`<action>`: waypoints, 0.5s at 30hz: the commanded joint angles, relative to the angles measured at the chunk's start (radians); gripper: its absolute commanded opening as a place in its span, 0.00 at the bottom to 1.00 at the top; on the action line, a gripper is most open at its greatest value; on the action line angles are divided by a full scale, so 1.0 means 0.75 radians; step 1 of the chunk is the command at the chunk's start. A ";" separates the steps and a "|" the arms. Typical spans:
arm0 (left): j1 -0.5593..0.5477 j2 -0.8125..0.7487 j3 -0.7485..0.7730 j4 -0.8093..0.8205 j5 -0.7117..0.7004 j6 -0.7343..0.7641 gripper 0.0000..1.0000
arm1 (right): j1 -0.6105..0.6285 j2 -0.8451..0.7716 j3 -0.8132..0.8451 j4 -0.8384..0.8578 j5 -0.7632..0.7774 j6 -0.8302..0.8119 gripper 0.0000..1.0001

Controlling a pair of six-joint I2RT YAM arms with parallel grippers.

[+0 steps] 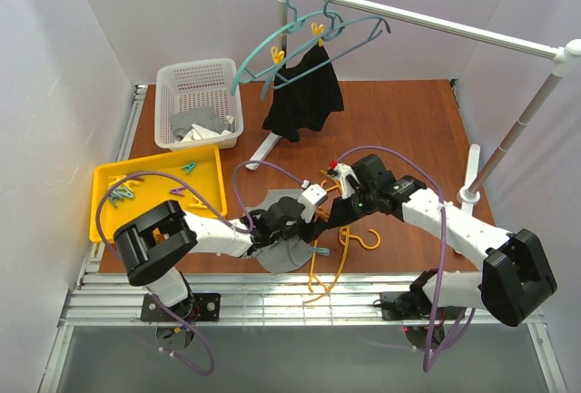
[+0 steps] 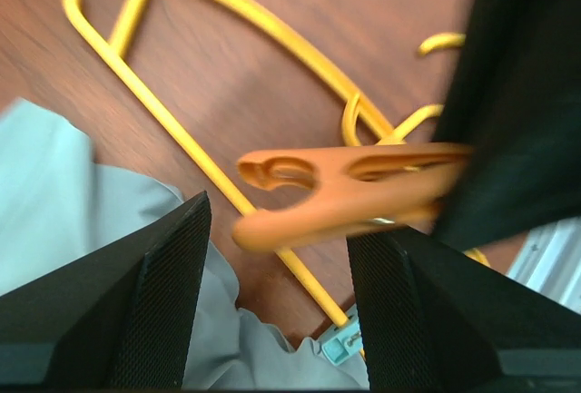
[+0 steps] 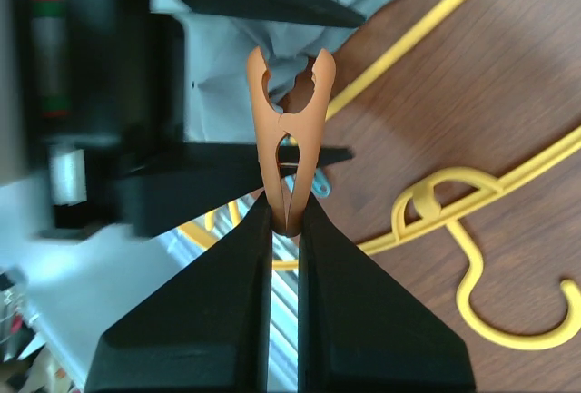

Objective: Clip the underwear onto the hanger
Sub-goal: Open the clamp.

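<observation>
Overhead view down on whole table (image 1: pixel 399 121), wrist views close above it, sharing hanger (image 3: pixel 445 180) and orange peg (image 2: pixel 345 189)

An orange clothespin (image 2: pixel 318 202) hovers over the hanger (image 2: pixel 163 119) and, seemingly, underwear (image 2: pixel 54 193).

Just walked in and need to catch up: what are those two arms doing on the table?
The right gripper is shut on the tail of an orange clip, holding it over the grey underwear and the yellow hanger lying on the table. The left gripper is open, with a finger on either side of the clip. Whether the clip's mouth has reached the fabric is unclear.
</observation>
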 commanded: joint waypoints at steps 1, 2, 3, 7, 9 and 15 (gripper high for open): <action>-0.018 0.062 0.094 -0.192 -0.038 -0.035 0.53 | -0.051 -0.012 0.020 -0.093 -0.142 -0.050 0.01; -0.022 0.069 0.102 -0.227 -0.044 -0.044 0.53 | -0.073 -0.023 0.012 -0.095 -0.156 -0.063 0.01; -0.024 0.071 0.110 -0.234 -0.054 -0.054 0.53 | -0.079 -0.025 0.006 -0.103 -0.158 -0.071 0.01; -0.033 0.099 0.149 -0.295 -0.128 -0.089 0.53 | -0.096 -0.027 -0.017 -0.109 -0.166 -0.095 0.01; -0.045 0.136 0.172 -0.358 -0.167 -0.097 0.51 | -0.100 -0.029 -0.027 -0.109 -0.170 -0.104 0.01; -0.074 0.232 0.215 -0.391 -0.167 -0.107 0.35 | -0.112 -0.027 -0.040 -0.109 -0.168 -0.112 0.01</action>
